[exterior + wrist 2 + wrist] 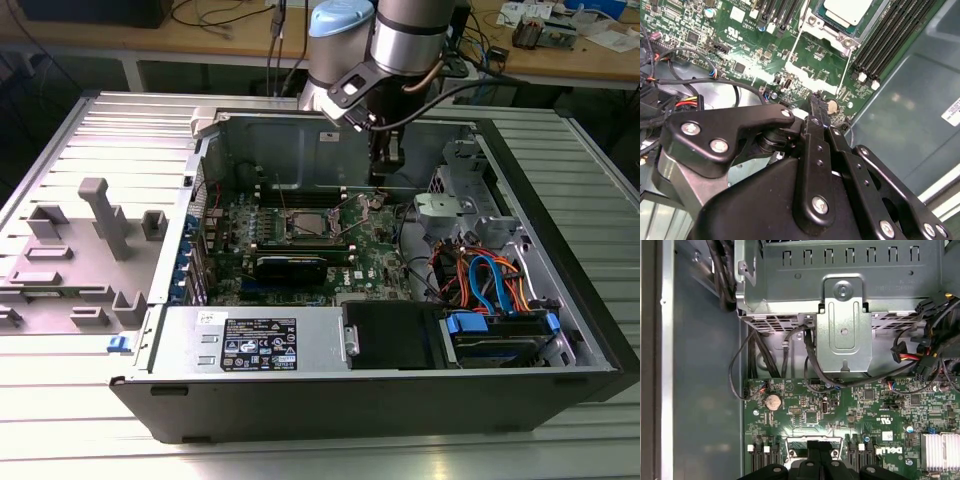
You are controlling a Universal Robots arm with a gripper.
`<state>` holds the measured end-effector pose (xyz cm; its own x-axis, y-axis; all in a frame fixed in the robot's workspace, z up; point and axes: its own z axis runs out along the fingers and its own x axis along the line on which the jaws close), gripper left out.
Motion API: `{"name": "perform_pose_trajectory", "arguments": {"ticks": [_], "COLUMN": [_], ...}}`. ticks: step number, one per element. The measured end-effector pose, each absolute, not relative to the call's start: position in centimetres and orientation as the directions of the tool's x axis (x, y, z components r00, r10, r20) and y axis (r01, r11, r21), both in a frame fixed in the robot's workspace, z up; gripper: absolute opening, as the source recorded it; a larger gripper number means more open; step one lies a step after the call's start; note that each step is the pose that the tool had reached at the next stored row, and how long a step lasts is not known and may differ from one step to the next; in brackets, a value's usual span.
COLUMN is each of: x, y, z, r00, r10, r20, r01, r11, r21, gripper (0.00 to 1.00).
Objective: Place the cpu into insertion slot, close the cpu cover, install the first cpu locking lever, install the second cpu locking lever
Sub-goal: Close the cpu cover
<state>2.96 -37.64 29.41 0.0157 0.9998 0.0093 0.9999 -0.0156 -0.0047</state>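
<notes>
Seen in the exterior view: a grey metal table [70, 425], ribbed with long parallel grooves. Carries, in the middle, an open black computer case [330, 405], lying on its side with the open face up. Bears also, at the exterior view's left, a flat grey holder [50, 285] with several low upright blocks and one taller post [100, 210], just beside the case. At the holder's near corner, close to the case wall, a small blue piece [118, 343]; cannot tell whether touching the table.
</notes>
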Motion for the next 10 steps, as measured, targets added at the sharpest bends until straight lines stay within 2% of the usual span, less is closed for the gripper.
{"name": "perform_pose_trajectory", "arguments": {"ticks": [10], "x": [2.96], "y": [-37.64], "z": [29.02], "r00": [0.015], "r10": [1.000], "r20": [0.009], "r01": [1.000], "r11": [-0.015], "r21": [-0.002], "gripper": [0.11]}}
